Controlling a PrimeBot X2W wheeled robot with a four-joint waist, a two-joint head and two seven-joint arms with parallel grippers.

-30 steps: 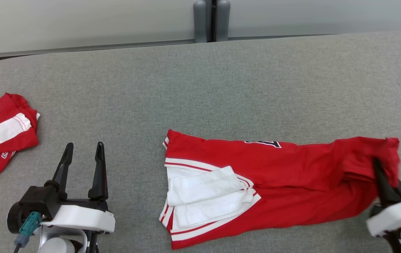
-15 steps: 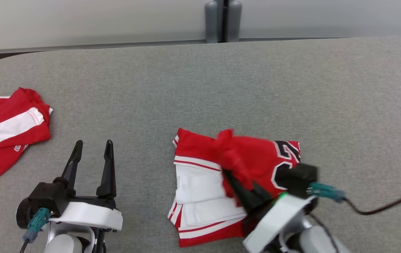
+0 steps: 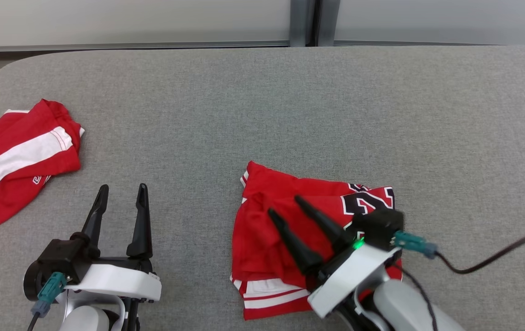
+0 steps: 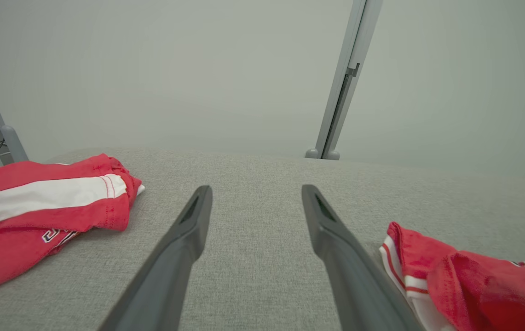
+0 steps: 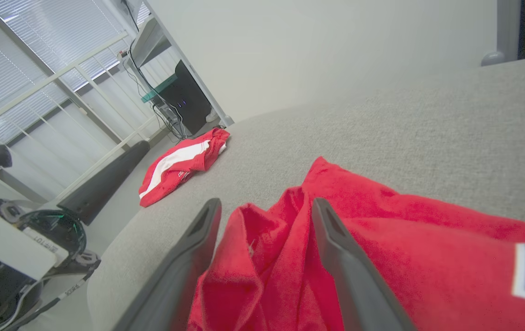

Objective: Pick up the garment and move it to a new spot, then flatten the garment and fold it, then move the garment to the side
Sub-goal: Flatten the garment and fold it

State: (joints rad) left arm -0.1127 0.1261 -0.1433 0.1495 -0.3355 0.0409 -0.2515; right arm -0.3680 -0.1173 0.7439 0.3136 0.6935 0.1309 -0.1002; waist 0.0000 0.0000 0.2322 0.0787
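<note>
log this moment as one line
stage: fold | right gripper: open, over folded garment | left gripper: open, idle | other garment: far left

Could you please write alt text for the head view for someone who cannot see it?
The robot's right hand is open over a folded red garment on a grey table. Its left hand sits open at lower left, and another red-and-white garment lies at the far left.
</note>
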